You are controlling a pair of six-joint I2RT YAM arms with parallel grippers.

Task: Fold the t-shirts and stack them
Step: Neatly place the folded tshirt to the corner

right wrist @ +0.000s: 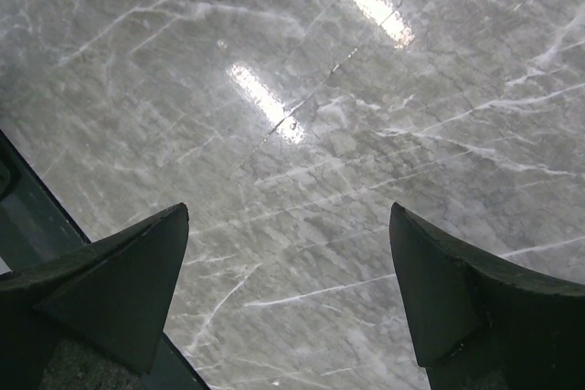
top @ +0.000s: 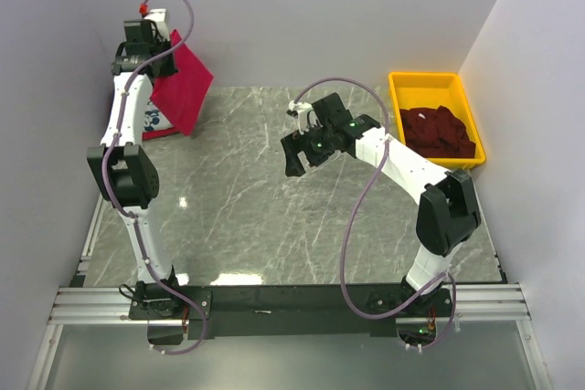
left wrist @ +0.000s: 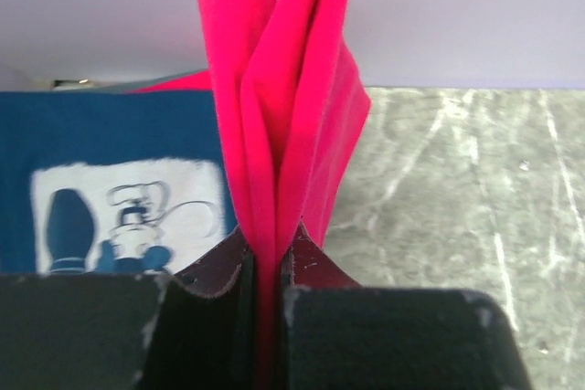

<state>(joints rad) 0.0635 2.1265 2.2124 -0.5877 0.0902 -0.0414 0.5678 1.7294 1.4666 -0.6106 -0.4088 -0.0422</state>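
My left gripper [top: 157, 54] is shut on a folded bright red t-shirt [top: 183, 84] and holds it up at the far left corner; the cloth hangs from the jaws in the left wrist view [left wrist: 283, 116]. Under it lies a navy blue t-shirt with a white print [left wrist: 110, 198], also partly seen in the top view [top: 154, 121]. Dark maroon t-shirts [top: 439, 131] fill the yellow bin. My right gripper [top: 300, 148] is open and empty above the middle of the table, its fingertips [right wrist: 137, 280] wide apart over bare marble.
The yellow plastic bin [top: 416, 89] stands at the far right against the wall. White walls close in the table at the back and both sides. The grey marble tabletop [top: 256, 207] runs to a black rail at the near edge.
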